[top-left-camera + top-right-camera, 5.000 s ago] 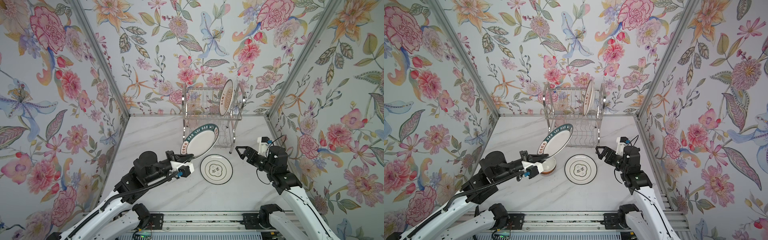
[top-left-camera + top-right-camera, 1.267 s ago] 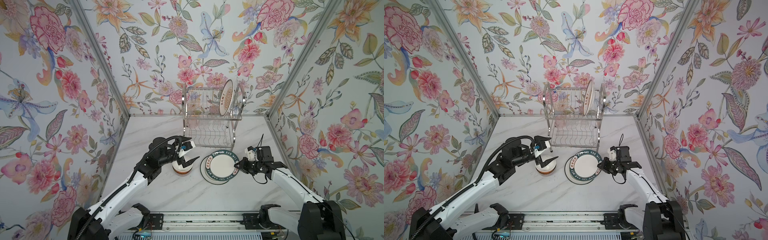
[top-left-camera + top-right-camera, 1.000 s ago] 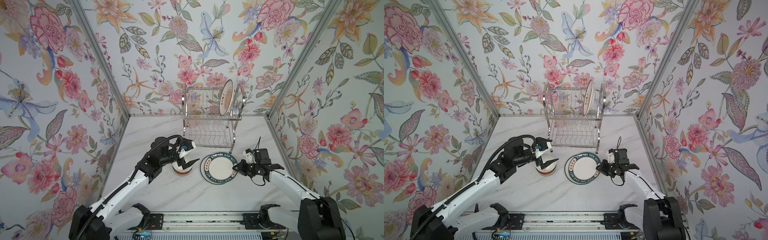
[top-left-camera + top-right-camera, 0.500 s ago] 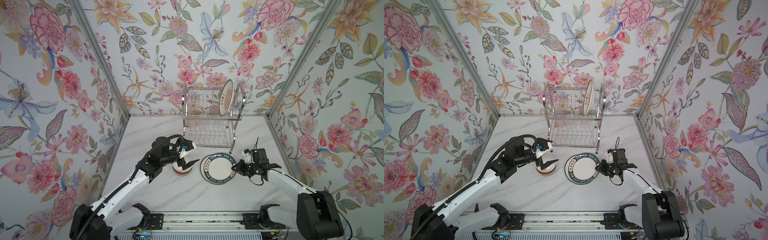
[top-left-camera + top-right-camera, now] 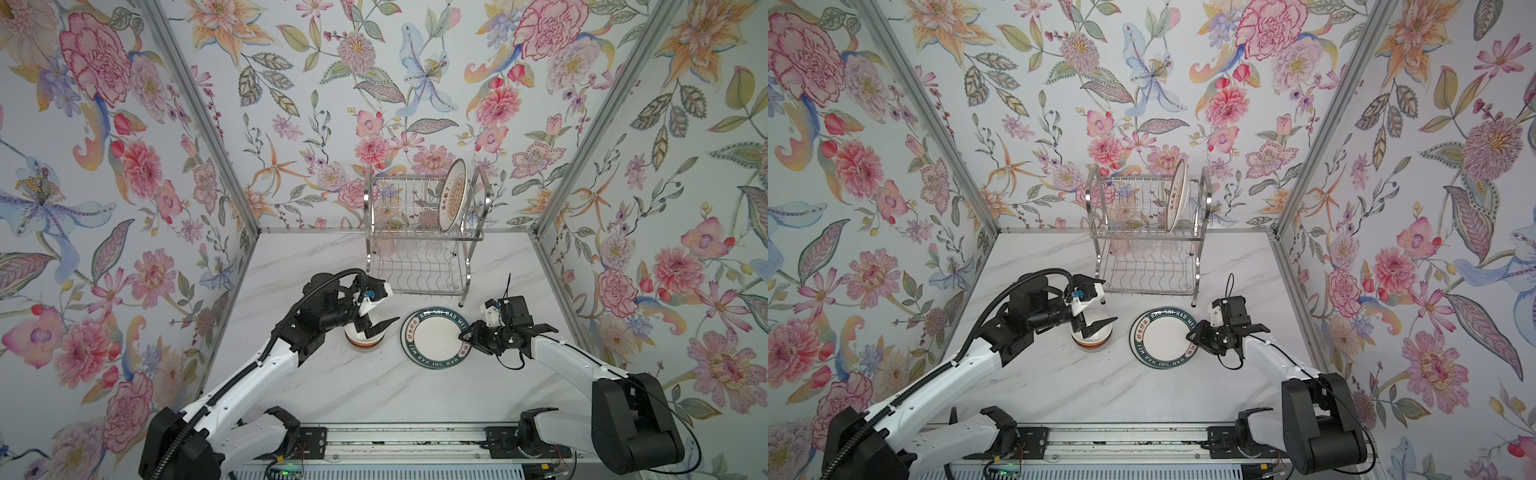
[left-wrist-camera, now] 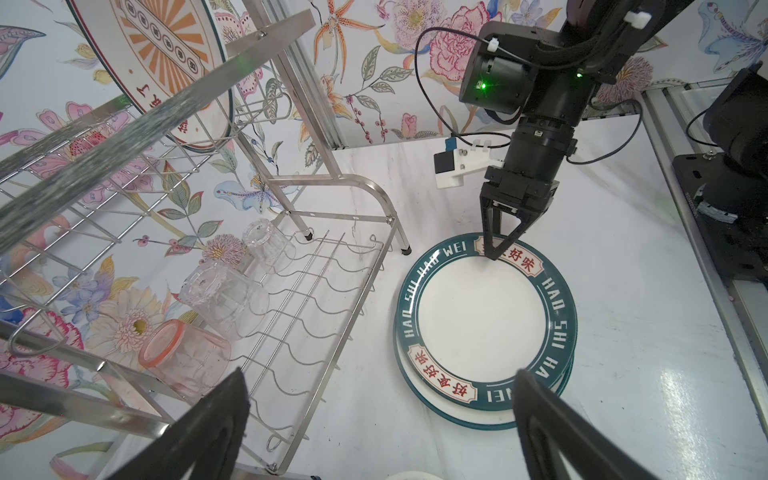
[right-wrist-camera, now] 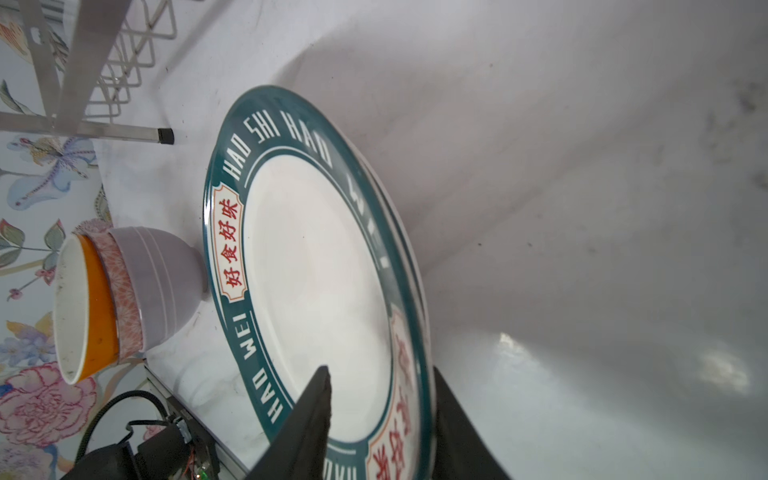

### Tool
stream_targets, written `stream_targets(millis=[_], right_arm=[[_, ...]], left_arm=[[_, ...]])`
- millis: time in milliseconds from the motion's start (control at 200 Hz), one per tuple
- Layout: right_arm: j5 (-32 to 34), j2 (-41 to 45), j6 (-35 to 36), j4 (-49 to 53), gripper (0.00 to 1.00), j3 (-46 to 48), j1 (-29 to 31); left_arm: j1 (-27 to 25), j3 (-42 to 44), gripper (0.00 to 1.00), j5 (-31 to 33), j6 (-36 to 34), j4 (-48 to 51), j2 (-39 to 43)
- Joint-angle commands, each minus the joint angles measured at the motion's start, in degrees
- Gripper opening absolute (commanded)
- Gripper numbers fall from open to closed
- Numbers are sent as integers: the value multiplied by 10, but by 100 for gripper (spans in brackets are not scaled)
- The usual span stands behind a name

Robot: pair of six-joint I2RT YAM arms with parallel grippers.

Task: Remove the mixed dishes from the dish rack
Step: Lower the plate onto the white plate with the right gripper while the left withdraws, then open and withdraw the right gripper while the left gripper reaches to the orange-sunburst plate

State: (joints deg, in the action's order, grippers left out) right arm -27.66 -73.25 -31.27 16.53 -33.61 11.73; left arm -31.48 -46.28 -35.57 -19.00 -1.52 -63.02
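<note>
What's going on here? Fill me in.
Two robot arms are emptying a dish rack. The right gripper has its jaws parted around the rim of a green-rimmed plate, which lies flat on another plate on the table. The left gripper hangs open over a stack of three bowls beside the plates. An orange-patterned plate and three glasses are not yet out of the rack.

Bright even light, soft shadows, tabletop [image 7: 723, 370] glare

Robot test booth, floral-papered panels [image 5: 374, 83], aluminium posts [image 5: 202, 120], marble-look tabletop [image 5: 374, 395], base rail [image 5: 395, 442]
</note>
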Motion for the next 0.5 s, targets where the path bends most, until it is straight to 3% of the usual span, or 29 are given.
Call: stream_targets(millis=[0, 370, 495], right_arm=[[23, -10, 12, 20, 43, -26, 10], [64, -27, 21, 43, 51, -49, 33], [85, -24, 28, 58, 54, -63, 37]], left_arm=[[4, -12, 99, 8, 1, -22, 5], [5, 8, 99, 36, 15, -89, 22], [1, 9, 99, 99, 44, -126, 26]])
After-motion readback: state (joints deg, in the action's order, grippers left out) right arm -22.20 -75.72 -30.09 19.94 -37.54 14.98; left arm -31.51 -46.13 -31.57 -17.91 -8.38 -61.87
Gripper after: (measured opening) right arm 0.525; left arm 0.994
